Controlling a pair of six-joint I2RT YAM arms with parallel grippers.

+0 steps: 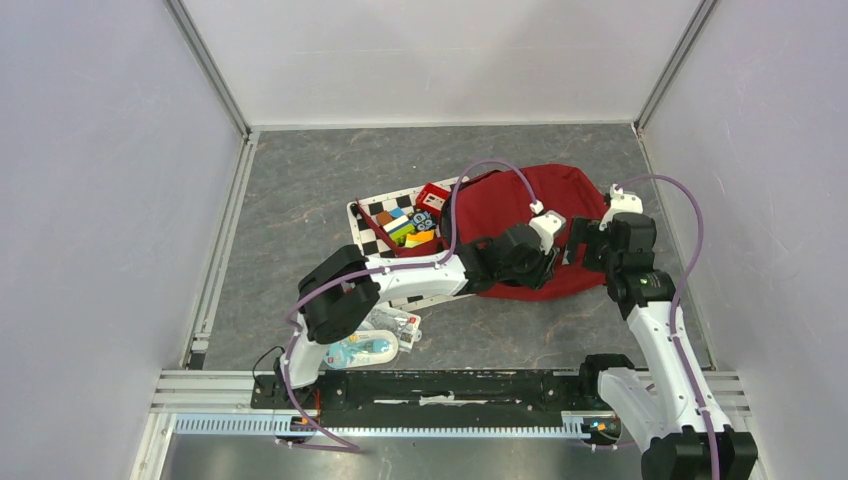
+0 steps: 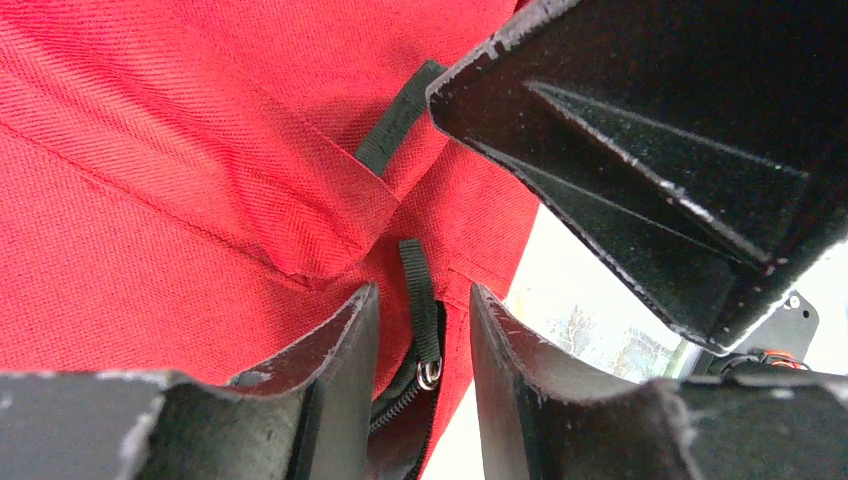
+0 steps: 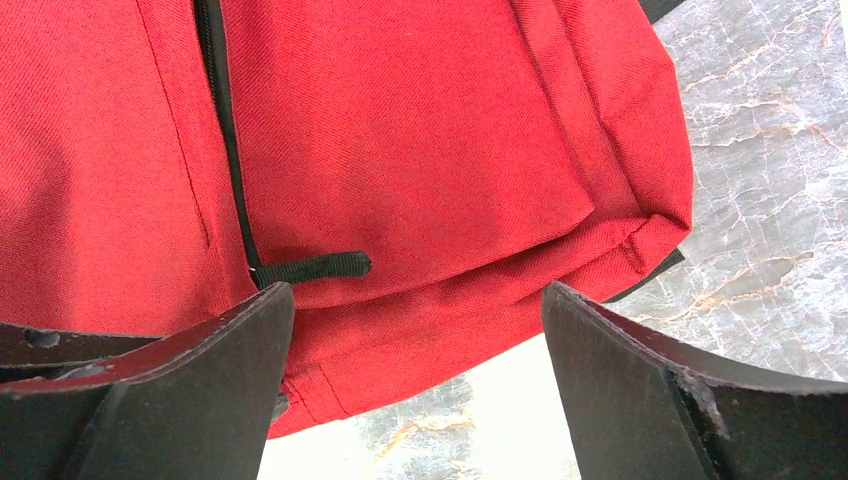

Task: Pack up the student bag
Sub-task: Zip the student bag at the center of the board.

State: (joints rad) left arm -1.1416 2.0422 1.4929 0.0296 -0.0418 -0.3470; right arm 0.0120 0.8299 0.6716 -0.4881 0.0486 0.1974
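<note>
One red backpack point(image 1: 520, 200) lies on the grey table point(image 1: 300, 190), right of centre in the overhead view. The left gripper point(image 2: 420, 300) is slightly parted, its fingers point(image 2: 340, 350) straddling a black zipper pull point(image 2: 415, 265) without pinching it. The right gripper point(image 3: 420, 390) gapes wide over the bag's bottom edge, grasping nothing.

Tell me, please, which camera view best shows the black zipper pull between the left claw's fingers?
Left wrist view: the zipper pull sits close between the left claw's fingers, metal ring visible. In the top external view the left arm hides it. The right wrist view shows a black tab on the student bag, possibly another.
</note>
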